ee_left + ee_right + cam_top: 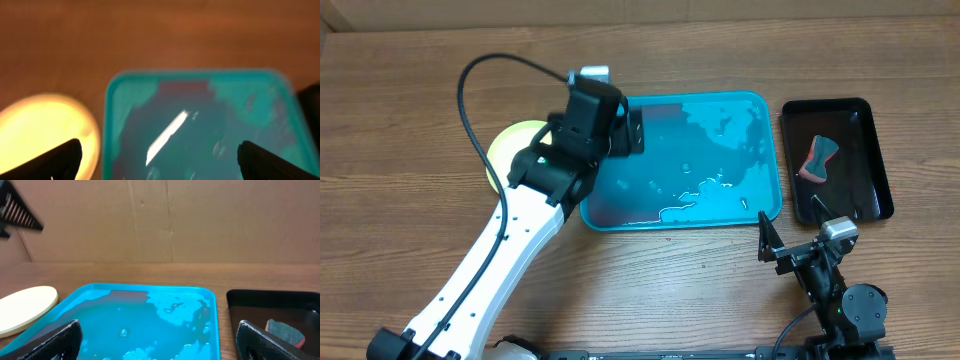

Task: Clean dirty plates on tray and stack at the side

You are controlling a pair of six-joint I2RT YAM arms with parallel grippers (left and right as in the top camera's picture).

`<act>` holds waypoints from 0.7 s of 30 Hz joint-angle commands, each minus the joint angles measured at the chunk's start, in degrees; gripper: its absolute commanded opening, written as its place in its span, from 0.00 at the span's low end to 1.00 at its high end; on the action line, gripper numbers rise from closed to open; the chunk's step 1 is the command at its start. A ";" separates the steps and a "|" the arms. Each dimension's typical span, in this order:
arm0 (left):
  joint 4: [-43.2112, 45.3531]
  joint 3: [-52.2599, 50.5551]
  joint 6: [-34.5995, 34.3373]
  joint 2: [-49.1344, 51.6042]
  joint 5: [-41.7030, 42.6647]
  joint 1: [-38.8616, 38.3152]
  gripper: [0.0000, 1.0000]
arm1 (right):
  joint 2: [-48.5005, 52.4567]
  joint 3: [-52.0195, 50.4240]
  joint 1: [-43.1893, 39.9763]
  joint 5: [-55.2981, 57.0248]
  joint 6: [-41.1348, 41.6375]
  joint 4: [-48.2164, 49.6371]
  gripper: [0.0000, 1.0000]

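Observation:
The teal-blue tray (720, 150) lies mid-table, wet, with water patches and no plates on it. It also shows in the left wrist view (200, 125) and the right wrist view (145, 320). A pale yellow plate stack (512, 145) sits on the table left of the tray, partly under my left arm; it shows in the left wrist view (45, 130) and the right wrist view (25, 307). The blue plate is not visible. My left gripper (630, 130) is open and empty over the tray's left end. My right gripper (767, 240) is open and empty near the tray's front right corner.
A smaller black tray (865, 165) stands right of the teal tray with a red and blue sponge (818, 158) in it; it also shows in the right wrist view (285, 332). A cardboard wall stands behind the table.

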 commanded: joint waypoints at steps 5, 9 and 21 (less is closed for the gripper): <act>12.79 -5.25 21.24 -11.45 16.33 4.83 1.00 | -0.57 -0.61 0.33 -0.39 0.17 0.28 1.00; 14.45 -14.01 25.66 -19.43 21.09 7.39 0.99 | -0.57 -0.61 0.33 -0.39 0.17 0.28 1.00; 30.82 -48.50 25.97 -48.35 27.71 17.68 1.00 | -0.57 -0.61 0.33 -0.39 0.17 0.28 1.00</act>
